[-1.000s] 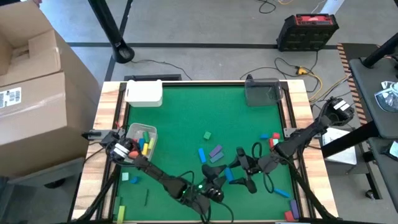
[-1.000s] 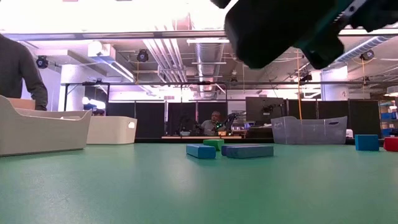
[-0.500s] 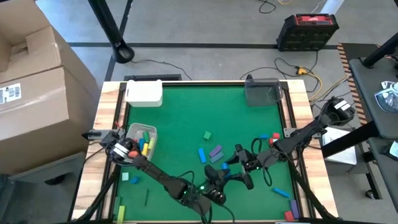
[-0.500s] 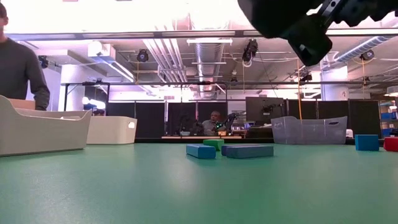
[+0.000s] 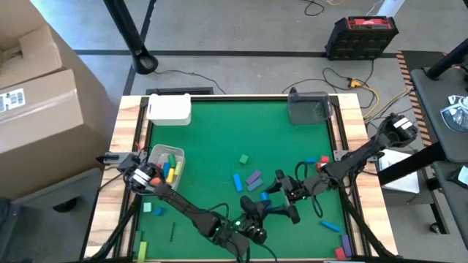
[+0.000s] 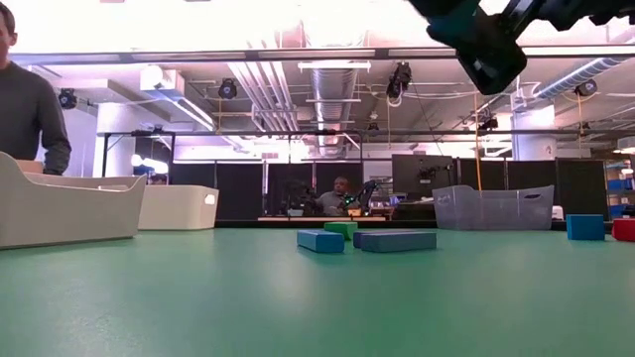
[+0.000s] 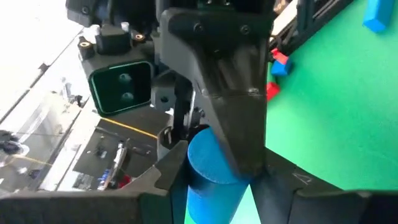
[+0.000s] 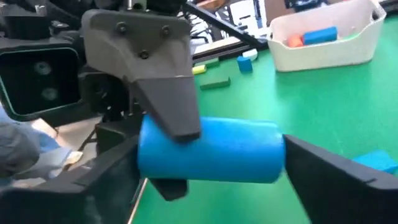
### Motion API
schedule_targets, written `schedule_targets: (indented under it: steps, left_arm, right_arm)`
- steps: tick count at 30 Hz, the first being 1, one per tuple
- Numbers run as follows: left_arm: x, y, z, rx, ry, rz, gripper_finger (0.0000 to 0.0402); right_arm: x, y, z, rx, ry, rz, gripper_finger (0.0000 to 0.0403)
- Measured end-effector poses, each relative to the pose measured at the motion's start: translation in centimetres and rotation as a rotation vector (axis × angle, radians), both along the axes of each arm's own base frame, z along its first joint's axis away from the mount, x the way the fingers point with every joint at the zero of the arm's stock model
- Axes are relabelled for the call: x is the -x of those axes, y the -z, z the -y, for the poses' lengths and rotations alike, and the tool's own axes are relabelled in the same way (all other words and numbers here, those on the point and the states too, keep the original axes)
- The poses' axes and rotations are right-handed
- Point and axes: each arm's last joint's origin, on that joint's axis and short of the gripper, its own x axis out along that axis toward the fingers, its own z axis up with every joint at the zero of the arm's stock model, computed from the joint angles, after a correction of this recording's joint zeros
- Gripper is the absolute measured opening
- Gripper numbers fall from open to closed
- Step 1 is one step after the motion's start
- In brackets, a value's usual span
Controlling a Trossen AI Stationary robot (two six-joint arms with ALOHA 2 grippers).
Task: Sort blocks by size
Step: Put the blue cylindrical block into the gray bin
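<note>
A blue cylinder block point(image 8: 211, 152) hangs above the green mat near the table's front, between my two grippers. My left gripper point(image 5: 257, 214) reaches it from the table's left, my right gripper point(image 5: 277, 204) from the right. Both are shut on it. Loose blocks lie flat on the mat: a green cube point(image 5: 243, 158), a blue bar point(image 5: 238, 181), purple bars point(image 5: 254, 177), and red and blue ones point(image 5: 320, 161) by the right edge. In the low view only a dark gripper body point(image 6: 486, 40) shows, high above the mat. My left gripper has its two fingers on opposite sides of the cylinder's round wall point(image 8: 163, 144), close to one end and lying across it. One finger point(image 8: 168, 93) sits over the wall; the other shows under it. The cylinder is clear of the mat. My right gripper holds the cylinder lengthwise, one finger on each flat end point(image 8: 281, 152). Its fingers come roughly level from the table's right. In the left wrist view one of its fingers point(image 7: 230, 106) covers the cylinder's far end. The cylinder lies about level, lifted clear.
A white tray point(image 5: 156, 155) holding several blocks stands at the mat's left edge. Another white tray point(image 5: 170, 109) is at the far left, and a clear grey bin point(image 5: 308, 108) at the far right. More blocks lie near the front corners point(image 5: 330, 226). A person stands beyond the table point(image 6: 25, 109).
My left gripper has moved toward the table's right and closed in on my right gripper, so the two now meet at the cylinder. In the low view the dark gripper body has risen and drawn away toward the picture's upper right.
</note>
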Motion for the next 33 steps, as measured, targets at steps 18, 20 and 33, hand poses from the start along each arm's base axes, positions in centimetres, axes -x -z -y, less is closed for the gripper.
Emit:
schedule_targets:
  steps: [18,20,33]
  left_arm:
    - [0.7,-0.1,-2.3,0.236,-0.131,-0.121,0.0115]
    - [0.6,0.2,-3.2,0.275,-0.159,-0.130,0.0115]
    - [5.1,-3.0,-12.2,0.320,-0.608,-0.167,0.0115]
  right_arm:
    - [4.4,-0.7,0.7,0.143,0.087,-0.228,0.0339]
    - [4.9,-0.4,0.7,0.162,0.116,-0.271,0.0335]
    - [6.1,1.6,-0.5,0.294,0.189,-0.347,0.0310]
